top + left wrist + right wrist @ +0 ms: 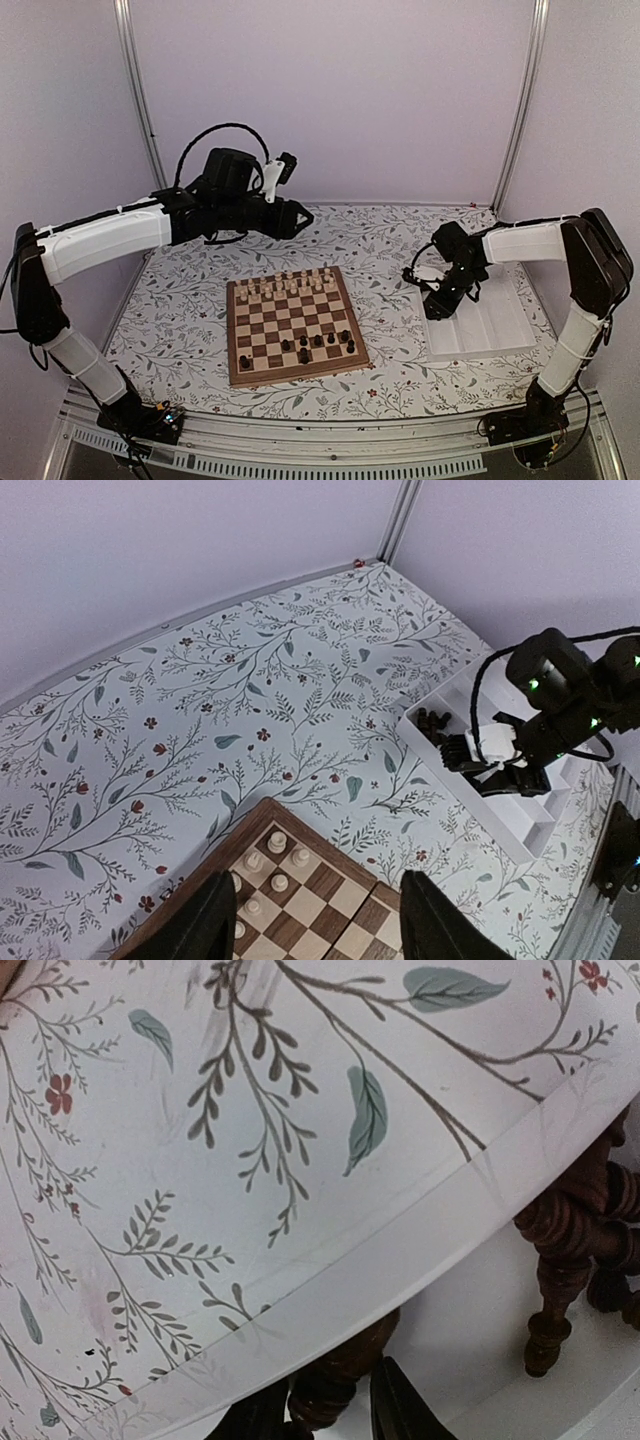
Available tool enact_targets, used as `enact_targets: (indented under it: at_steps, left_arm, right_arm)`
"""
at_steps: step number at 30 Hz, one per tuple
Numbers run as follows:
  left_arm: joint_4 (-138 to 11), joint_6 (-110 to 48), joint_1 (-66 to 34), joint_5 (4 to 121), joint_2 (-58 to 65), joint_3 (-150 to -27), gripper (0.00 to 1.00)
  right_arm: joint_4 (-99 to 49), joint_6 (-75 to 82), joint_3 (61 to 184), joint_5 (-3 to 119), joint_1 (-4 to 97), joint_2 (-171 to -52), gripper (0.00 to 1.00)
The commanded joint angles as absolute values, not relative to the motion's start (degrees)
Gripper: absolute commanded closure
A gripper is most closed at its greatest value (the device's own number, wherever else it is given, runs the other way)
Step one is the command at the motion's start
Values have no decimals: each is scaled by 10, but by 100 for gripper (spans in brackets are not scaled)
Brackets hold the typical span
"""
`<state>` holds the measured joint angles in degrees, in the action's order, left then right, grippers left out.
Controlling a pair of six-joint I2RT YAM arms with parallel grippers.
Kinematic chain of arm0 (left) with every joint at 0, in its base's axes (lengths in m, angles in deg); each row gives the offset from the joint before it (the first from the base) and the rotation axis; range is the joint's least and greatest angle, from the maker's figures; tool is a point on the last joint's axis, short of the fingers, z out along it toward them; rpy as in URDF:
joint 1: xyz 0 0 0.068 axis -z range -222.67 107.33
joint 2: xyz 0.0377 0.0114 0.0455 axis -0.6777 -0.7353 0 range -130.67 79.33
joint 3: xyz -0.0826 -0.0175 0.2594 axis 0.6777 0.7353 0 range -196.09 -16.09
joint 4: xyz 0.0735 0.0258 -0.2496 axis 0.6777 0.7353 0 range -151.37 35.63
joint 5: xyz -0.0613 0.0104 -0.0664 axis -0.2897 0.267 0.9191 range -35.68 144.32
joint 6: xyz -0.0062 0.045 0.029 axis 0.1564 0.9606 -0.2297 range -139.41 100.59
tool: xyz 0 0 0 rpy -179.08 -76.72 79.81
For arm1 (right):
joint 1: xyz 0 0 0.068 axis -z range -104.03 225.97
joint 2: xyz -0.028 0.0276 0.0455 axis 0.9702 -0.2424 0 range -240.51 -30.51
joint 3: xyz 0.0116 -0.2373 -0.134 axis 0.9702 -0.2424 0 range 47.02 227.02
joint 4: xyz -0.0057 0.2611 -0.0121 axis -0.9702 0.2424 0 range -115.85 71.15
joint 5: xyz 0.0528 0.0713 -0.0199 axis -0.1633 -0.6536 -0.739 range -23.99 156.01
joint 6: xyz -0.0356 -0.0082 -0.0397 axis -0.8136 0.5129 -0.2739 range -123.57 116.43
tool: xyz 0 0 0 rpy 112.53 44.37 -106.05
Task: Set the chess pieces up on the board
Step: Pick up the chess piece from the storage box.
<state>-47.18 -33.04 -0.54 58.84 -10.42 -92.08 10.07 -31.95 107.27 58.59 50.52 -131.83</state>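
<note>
The right gripper (335, 1422) sits low at the far-left corner of the tray (495, 330). Its fingers stand either side of one of the chess pieces (340, 1375), though I cannot tell whether they pinch it. Others lie heaped close by. The left gripper (325, 925) is partly open, high beyond the far edge of the board (262, 330), whose near rows carry several dark pieces.

Board (231, 335), one; white compartment tray (490, 330), one; pale chessmen (290, 287), apparently sixteen in two rows; dark chess pieces (318, 341), eight on board, more in tray, uncountable.
</note>
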Motion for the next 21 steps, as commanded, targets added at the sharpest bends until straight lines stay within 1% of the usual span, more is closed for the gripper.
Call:
enact_targets:
  at_steps: [1,3,7,11,21]
  left_arm:
    - [-476,-336,5,588,-105,-932,43]
    - [-477,-337,6,587,-103,-932,43]
    - [-479,-340,11,585,-100,-930,43]
    - [-479,-341,17,582,-95,-928,43]
    - [-484,-344,27,575,-85,-916,43]
  right_arm:
    - [99,-318,1044,611,505,-1323,70]
    - [97,-317,1039,619,506,-1322,72]
    - [97,-313,1040,629,517,-1314,73]
    - [112,-315,1036,636,520,-1309,66]
    - [127,-317,1007,649,521,-1269,64]
